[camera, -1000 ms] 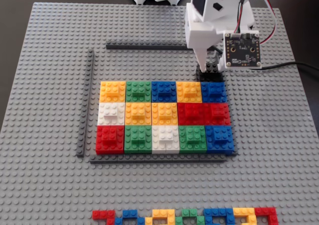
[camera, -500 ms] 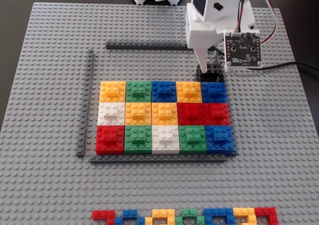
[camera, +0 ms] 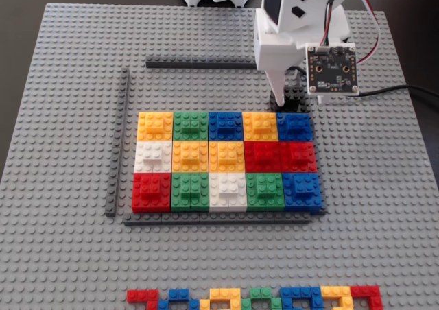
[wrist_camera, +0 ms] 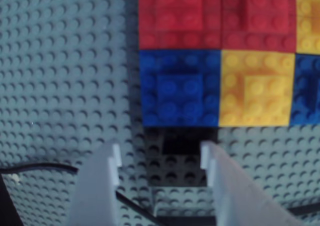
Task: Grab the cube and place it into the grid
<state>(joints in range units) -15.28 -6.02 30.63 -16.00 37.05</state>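
The cube [camera: 288,105] is a small black studded block on the grey baseplate, against the far edge of the grid's [camera: 226,160] top-right blue brick in the fixed view. In the wrist view the cube [wrist_camera: 182,158] lies just below the blue brick of the grid [wrist_camera: 220,61], between my two white fingers and nearer the right one. My gripper [wrist_camera: 160,156] is open and holds nothing. In the fixed view the gripper [camera: 283,96] hangs right over the cube, one finger partly hidden behind the wrist camera board.
The large grey baseplate [camera: 68,84] carries everything. Thin dark strips lie beyond the grid [camera: 199,64], to its left [camera: 118,145] and along its near edge [camera: 212,219]. A row of mixed coloured bricks [camera: 254,300] lies at the front. A black cable [wrist_camera: 40,167] crosses the wrist view.
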